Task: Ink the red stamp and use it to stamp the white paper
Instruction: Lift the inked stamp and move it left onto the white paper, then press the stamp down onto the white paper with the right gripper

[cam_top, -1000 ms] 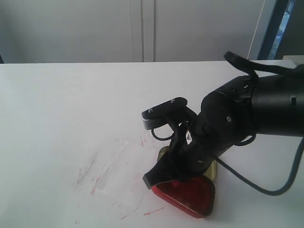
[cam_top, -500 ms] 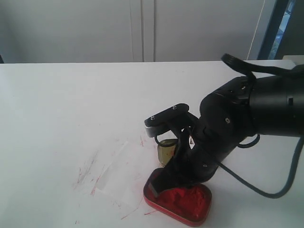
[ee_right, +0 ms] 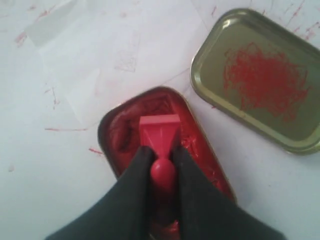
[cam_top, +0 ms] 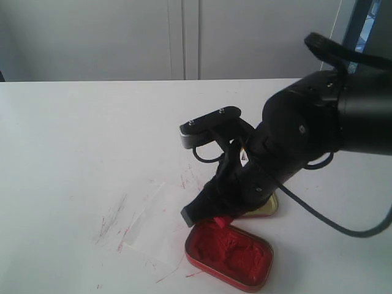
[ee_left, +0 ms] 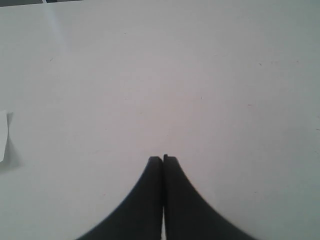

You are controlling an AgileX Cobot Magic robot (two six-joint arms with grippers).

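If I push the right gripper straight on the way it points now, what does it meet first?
The right gripper, shut on the red stamp, points into the open ink tin. The stamp's base would likely meet the red ink first; the gap left is hard to judge.

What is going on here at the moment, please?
The right gripper holds the red stamp by its handle, base over the open ink tin; whether it touches the ink is unclear. The lid lies beside the tin, and the paper, streaked red, lies nearby. The left gripper is shut above the table, holding nothing.
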